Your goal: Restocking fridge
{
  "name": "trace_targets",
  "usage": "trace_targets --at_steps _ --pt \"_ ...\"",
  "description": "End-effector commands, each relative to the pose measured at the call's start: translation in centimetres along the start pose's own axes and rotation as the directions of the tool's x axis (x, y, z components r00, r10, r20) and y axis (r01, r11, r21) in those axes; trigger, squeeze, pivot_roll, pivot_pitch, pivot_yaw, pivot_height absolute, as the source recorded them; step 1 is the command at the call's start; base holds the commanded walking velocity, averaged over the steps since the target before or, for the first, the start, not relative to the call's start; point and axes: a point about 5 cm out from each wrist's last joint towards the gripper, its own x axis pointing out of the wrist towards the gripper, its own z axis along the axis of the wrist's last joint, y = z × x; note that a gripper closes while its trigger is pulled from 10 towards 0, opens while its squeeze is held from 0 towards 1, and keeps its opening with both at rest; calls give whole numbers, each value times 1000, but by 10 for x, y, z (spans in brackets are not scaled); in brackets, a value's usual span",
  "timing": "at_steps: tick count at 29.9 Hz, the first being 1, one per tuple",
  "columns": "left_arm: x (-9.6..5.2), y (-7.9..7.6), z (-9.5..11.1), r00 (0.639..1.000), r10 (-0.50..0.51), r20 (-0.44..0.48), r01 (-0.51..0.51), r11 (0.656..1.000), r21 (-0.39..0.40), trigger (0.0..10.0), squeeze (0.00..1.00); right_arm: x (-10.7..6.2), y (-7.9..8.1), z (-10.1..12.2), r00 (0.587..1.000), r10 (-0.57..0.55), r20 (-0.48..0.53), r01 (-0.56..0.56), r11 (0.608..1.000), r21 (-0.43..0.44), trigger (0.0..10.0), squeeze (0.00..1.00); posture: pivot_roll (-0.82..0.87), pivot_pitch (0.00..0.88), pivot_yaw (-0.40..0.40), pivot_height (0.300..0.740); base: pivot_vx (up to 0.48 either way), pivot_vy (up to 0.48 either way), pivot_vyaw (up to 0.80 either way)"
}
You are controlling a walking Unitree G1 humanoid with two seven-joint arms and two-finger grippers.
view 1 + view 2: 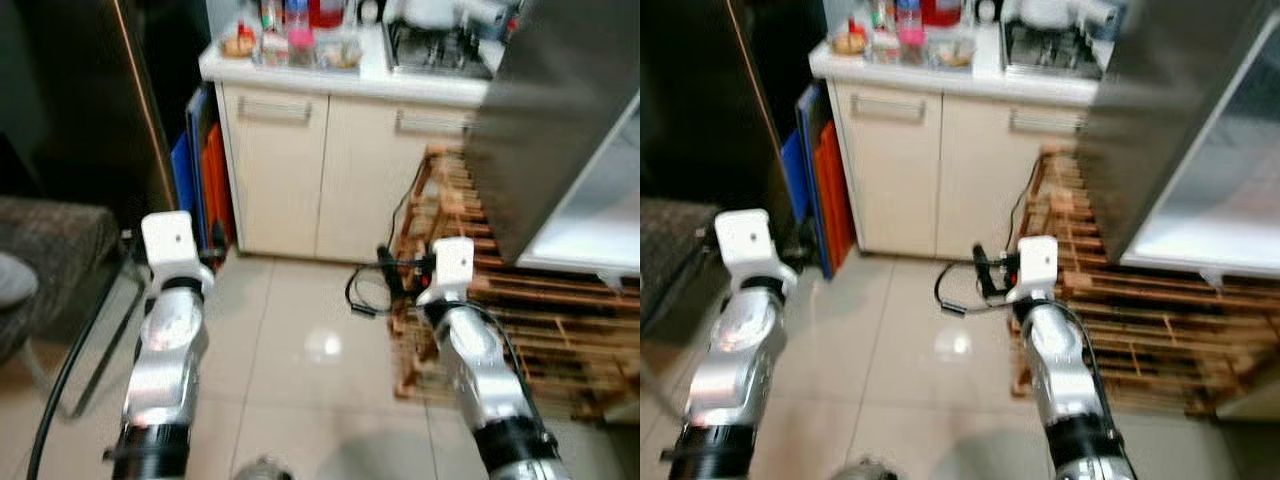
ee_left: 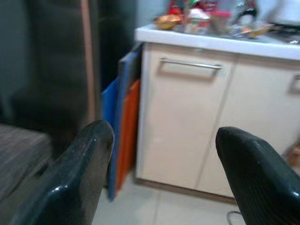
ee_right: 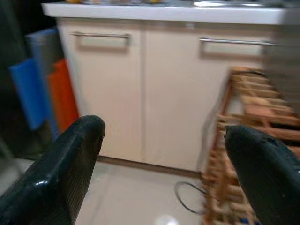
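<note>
Two silver arms are seen reaching forward over a pale tiled floor (image 1: 290, 330) in the head views, the left arm (image 1: 165, 350) on the left and the right arm (image 1: 480, 370) on the right, with nothing carried by either. Ahead, a cream cabinet (image 1: 320, 170) with two doors is topped by a white counter (image 1: 330, 75) crowded with bottles and dishes, which are too blurred to be named. Blue and orange boards (image 1: 205, 170) are leaned against the cabinet's left side. A wooden pallet (image 1: 520, 310) lies on the floor to the right, and a black cable (image 1: 375, 285) is coiled beside it. The fridge (image 1: 560, 130), grey-sided with its white interior exposed, stands on the pallet at the right.

Seen from the left wrist, the left gripper (image 2: 164, 173) is held wide open and empty, facing the cabinet's left door and the boards.

Seen from the right wrist, the right gripper (image 3: 168, 173) is likewise spread apart and empty, directed at the cabinet doors, with the pallet to one side.
</note>
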Motion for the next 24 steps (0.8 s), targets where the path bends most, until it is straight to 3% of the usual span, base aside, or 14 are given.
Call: trace_targets --at_steps 1,4,7,10,11,17,20,24 --pt "3 -1 3 1000 -25 1 25 999 26 10000 0 3 -2 7 999 -37 21 37 999 4 10000 0 -68 0 -26 740 480 0 0" --pt "1 1 -1 997 -71 -37 74 994 79 10000 0 -3 -8 3 994 -113 -8 113 993 -37 10000 0 -66 0 -23 740 480 0 0" --pt "-10 11 -16 988 -97 -124 110 988 108 10000 0 -12 -9 1 993 -120 -3 119 991 -61 10000 0 -60 0 -11 740 480 0 0" --pt "-13 13 -25 985 -80 -153 95 991 92 10000 0 -14 -8 -7 992 -123 -18 122 991 -61 10000 0 -53 0 -3 740 480 0 0" --pt "-12 10 -26 985 -57 -162 66 996 53 10000 0 -12 -7 -11 990 -139 -33 138 990 -42 10000 0 -51 0 3 740 480 0 0" --pt "-4 -5 -2 992 -118 -42 122 988 92 10000 0 -3 7 0 997 -72 10 73 996 -46 10000 0 -43 0 -6 740 480 0 207" --pt "-1 -4 -2 994 -94 -53 98 992 73 10000 0 -2 7 0 998 -67 4 67 996 -50 10000 0 -33 0 -11 740 480 0 688" --pt "7 -7 13 993 -115 3 114 989 91 10000 0 3 6 1 998 -68 11 69 997 -37 10000 0 -20 0 -14 740 480 0 0"
